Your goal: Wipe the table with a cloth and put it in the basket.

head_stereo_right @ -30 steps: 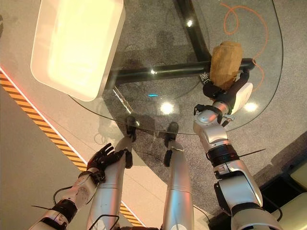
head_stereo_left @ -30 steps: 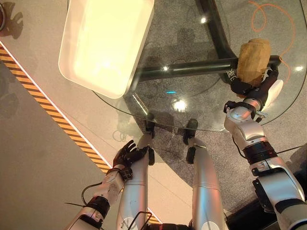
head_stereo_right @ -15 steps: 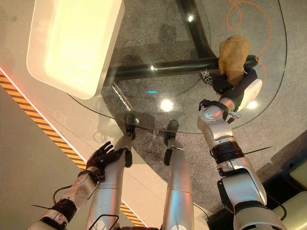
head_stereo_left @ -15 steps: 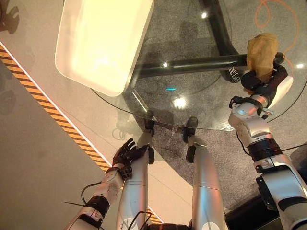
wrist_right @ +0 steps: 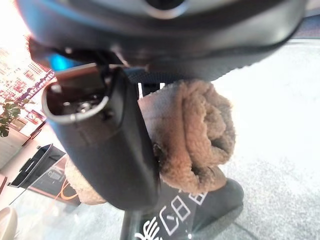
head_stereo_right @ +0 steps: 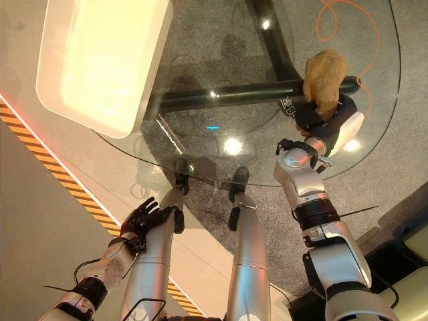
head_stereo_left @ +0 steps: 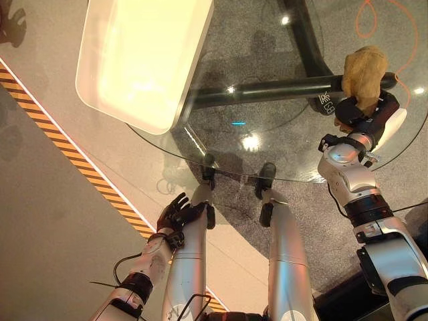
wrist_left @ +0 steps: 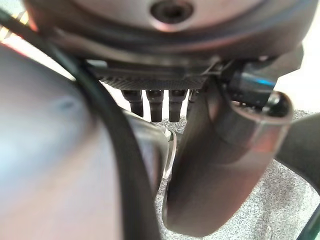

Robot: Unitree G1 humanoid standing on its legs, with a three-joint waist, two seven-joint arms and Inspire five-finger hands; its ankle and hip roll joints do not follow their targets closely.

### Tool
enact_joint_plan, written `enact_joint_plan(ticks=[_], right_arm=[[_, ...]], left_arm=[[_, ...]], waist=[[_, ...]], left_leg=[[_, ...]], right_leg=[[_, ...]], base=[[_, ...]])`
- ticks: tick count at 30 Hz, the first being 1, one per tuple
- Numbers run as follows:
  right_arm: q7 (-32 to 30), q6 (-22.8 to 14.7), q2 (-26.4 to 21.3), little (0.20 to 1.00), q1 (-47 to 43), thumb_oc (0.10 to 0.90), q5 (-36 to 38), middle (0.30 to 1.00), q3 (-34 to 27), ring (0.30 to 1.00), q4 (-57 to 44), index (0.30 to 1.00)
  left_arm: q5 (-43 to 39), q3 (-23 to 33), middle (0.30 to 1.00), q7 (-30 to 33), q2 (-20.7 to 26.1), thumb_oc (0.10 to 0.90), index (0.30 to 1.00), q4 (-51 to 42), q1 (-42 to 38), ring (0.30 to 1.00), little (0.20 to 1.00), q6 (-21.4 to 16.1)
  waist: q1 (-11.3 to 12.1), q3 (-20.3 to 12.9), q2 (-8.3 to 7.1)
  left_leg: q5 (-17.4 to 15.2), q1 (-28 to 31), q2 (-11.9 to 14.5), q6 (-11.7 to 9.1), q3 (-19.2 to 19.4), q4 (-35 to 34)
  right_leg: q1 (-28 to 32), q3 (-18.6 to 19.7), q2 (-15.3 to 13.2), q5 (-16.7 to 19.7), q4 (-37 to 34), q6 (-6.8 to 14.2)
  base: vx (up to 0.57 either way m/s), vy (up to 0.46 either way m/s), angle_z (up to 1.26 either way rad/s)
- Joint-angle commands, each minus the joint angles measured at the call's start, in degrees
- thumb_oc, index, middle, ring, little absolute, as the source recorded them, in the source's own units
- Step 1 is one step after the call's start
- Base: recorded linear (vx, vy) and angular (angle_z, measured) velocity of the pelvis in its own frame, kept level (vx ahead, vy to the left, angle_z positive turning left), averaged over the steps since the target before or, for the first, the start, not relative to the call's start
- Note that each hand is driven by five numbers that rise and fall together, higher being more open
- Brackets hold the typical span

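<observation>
The tan, fuzzy cloth is bunched up in your right hand, out over the far right part of the round glass table. In the right wrist view you can see the dark thumb pressed against the folded brown cloth, so that hand is clamped on it. The cloth sits above the table's black tubular frame, which shows through the glass. The white rectangular plastic basket rests on the table's far left side, well apart from the cloth. Your left hand hangs low, below the table's near edge, fingers loosely spread and holding nothing.
</observation>
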Motion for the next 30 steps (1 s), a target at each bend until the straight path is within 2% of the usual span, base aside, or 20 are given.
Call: enact_joint_plan(ticks=[1,5,11,19,20,21,22,24,25,26,27,30], right_arm=[[-2.84,-0.96,-2.75,0.200,2.29,0.100,-7.40,0.300,-0.34,0.300,-9.98,0.300],[-0.25,0.55,-2.61,0.200,1.74,0.100,-10.03,0.300,-0.16,0.300,-12.49,0.300],[9.92,3.49,-1.32,0.200,-0.11,0.100,-11.47,0.300,2.99,0.300,-15.27,0.300],[20.28,4.62,1.88,0.200,-1.01,0.100,-15.43,0.300,8.30,0.300,-18.38,0.300],[21.51,5.03,2.47,0.200,-0.18,0.100,-16.07,0.300,9.22,0.300,-18.64,0.300],[23.24,5.54,2.56,0.200,-1.55,0.100,-16.65,0.300,9.95,0.300,-18.94,0.300],[23.80,5.85,3.01,0.200,-0.76,0.100,-16.91,0.300,10.72,0.300,-18.95,0.300],[26.02,6.65,3.61,0.200,-1.22,0.100,-17.54,0.300,12.23,0.300,-19.12,0.300],[26.45,6.73,3.45,0.200,-2.31,0.100,-17.61,0.300,12.27,0.300,-19.21,0.300],[28.80,6.69,3.85,0.200,-2.50,0.100,-17.74,0.300,13.83,0.300,-19.32,0.300],[29.79,6.72,4.24,0.200,-1.43,0.100,-17.91,0.300,14.63,0.300,-19.37,0.300],[32.75,6.82,4.69,0.200,-1.83,0.100,-18.43,0.300,16.61,0.300,-19.90,0.300]], left_arm=[[0.25,-3.07,0.900,0.80,-3.95,0.800,0.900,-0.74,6.61,0.900,0.900,0.00],[0.44,-2.78,0.900,1.08,-4.12,0.800,0.900,-1.16,6.94,0.900,0.900,0.12],[1.73,-2.02,0.900,1.10,-4.35,0.800,0.900,-1.52,6.79,0.900,0.900,0.56],[3.00,-1.63,0.900,0.08,-4.75,0.800,0.900,-1.01,7.11,0.900,0.900,0.65],[3.18,-2.04,0.900,0.02,-4.92,0.800,0.900,-0.97,8.22,0.900,0.900,0.64],[3.33,-1.61,0.900,-0.13,-4.93,0.800,0.900,-0.95,7.22,0.900,0.900,0.57],[3.40,-2.01,0.900,-0.23,-5.00,0.800,0.900,-0.86,8.27,0.900,0.900,0.56],[3.44,-2.16,0.900,-0.30,-5.17,0.800,0.900,-0.73,8.23,0.900,0.900,0.37],[3.45,-1.78,0.900,-0.29,-5.15,0.800,0.900,-0.80,7.15,0.900,0.900,0.34],[3.74,-1.70,0.900,-0.48,-5.32,0.800,0.900,-0.76,7.04,0.900,0.900,0.27],[3.74,-2.22,0.900,-0.53,-5.36,0.800,0.900,-0.77,8.19,0.900,0.900,0.24],[3.74,-2.46,0.900,-0.46,-5.44,0.800,0.900,-0.66,7.94,0.900,0.900,0.21]], waist=[[-0.88,-1.04,2.80],[-0.75,-1.04,2.82],[-0.23,-1.04,2.59],[0.21,-1.04,2.68],[0.51,-1.04,2.87],[0.37,-1.04,2.80],[0.68,-1.04,2.99],[0.82,-1.04,3.12],[0.61,-1.04,3.01],[0.73,-1.04,3.07],[1.03,-1.04,3.25],[1.18,-1.04,3.37]], left_leg=[[-9.84,-2.11,-3.40,1.70,1.92,9.23],[-9.87,-2.31,-3.48,1.70,1.84,9.28],[-9.72,-2.29,-3.67,1.82,1.53,8.90],[-9.57,-2.67,-3.61,1.56,1.73,9.21],[-11.54,-0.77,-3.38,1.27,1.50,9.76],[-9.55,-2.65,-3.56,1.57,1.90,9.11],[-11.40,-0.69,-3.39,1.23,1.61,9.54],[-11.25,-0.76,-3.36,1.10,1.66,9.46],[-9.30,-2.68,-3.54,1.39,1.96,8.91],[-9.17,-2.73,-3.44,1.31,2.15,8.85],[-11.15,-0.69,-3.17,0.95,1.96,9.39],[-11.06,-0.71,-3.13,0.91,2.13,9.37]], right_leg=[[-1.24,-1.74,2.92,7.16,-7.66,0.98],[-1.47,-1.62,2.93,7.04,-7.52,1.05],[-1.57,-2.11,2.71,7.11,-7.85,1.02],[-1.98,-2.69,2.48,6.82,-7.49,0.72],[-0.34,-2.47,2.73,4.87,-6.60,1.08],[-1.97,-2.84,2.49,6.68,-7.60,0.58],[-0.26,-2.63,2.73,4.81,-6.79,0.99],[-0.27,-2.75,2.61,4.76,-6.83,0.98],[-1.93,-3.04,2.35,6.62,-7.72,0.56],[-2.00,-3.20,2.23,6.55,-7.70,0.54],[-0.22,-2.99,2.45,4.57,-6.78,0.97],[-0.40,-3.17,2.32,4.54,-6.56,1.01]], base=[[0.01,0.034,0.00],[0.01,0.020,0.00],[0.00,0.000,0.00],[0.00,0.000,0.00],[0.00,0.000,0.00],[0.03,0.010,0.01],[0.00,0.000,0.00],[-0.02,0.012,0.02],[-0.07,0.013,0.02],[-0.01,0.012,0.04],[0.04,0.014,0.06],[0.01,0.003,0.01]])
